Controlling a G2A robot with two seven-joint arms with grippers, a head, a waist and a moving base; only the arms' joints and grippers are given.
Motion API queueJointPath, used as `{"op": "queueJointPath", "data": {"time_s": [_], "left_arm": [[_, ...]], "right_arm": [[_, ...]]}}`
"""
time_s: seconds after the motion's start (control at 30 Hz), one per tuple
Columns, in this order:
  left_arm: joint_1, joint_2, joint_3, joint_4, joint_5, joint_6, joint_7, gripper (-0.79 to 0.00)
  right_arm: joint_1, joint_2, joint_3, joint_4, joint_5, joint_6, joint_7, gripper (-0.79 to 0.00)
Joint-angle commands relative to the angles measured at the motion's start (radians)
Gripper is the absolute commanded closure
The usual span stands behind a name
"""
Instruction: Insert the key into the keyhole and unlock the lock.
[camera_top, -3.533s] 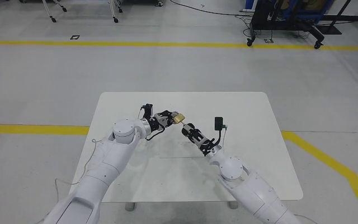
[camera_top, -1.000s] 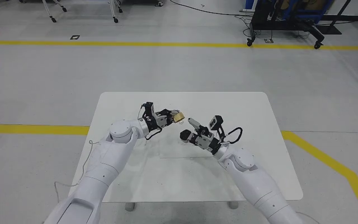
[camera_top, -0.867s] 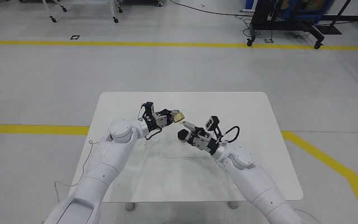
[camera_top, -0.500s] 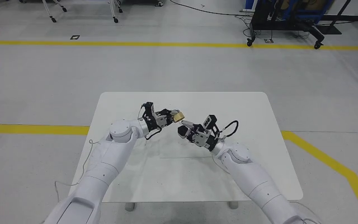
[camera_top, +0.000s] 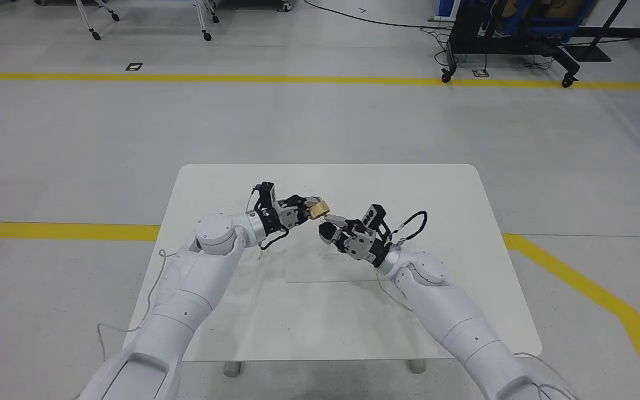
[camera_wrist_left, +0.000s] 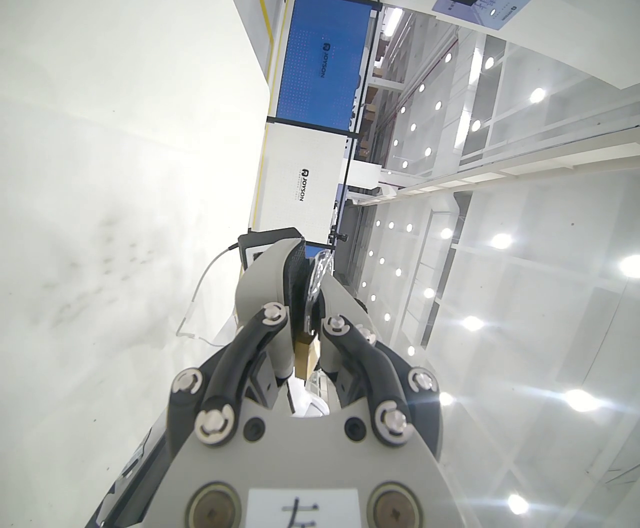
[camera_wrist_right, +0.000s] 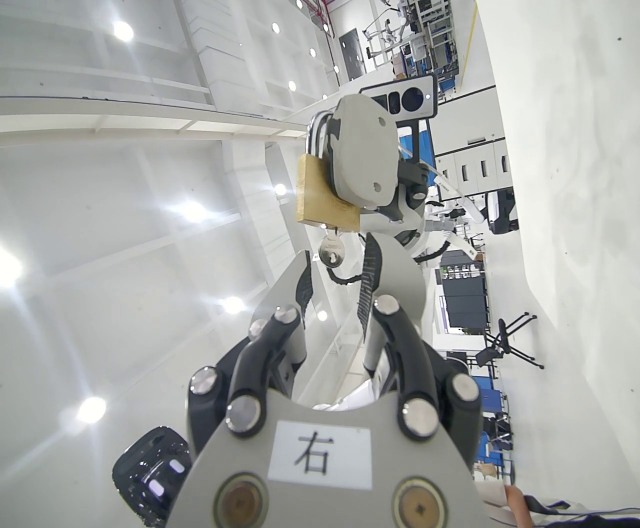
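small silver key (camera_wrist_right: 331, 255) stuck in the brass padlock (camera_wrist_right: 322, 192) keyhole
left gripper (camera_wrist_left: 307, 280) clamps the padlock; right gripper (camera_wrist_right: 336, 277) is spread open either side of the key, gripping nothing

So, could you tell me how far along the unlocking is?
Done: the key sits in the padlock, which the left gripper clamps. In hand: the open right gripper hovers at the key's head. Left: gripping and turning it to open the padlock.

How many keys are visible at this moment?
1. The key is inserted in the padlock, which the left gripper holds above the table. The key sits at the tips of the open right gripper. I see no others, though some may be hidden.
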Motion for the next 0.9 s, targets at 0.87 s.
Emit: {"op": "queueJointPath", "data": {"time_s": [0.87], "left_arm": [[0.065,0.015,-0.006,-0.098,0.119,-0.218,0.012,0.0]], "right_arm": [[0.052,-0.033,0.044,0.203,0.273,0.225,0.315,0.0]]}}
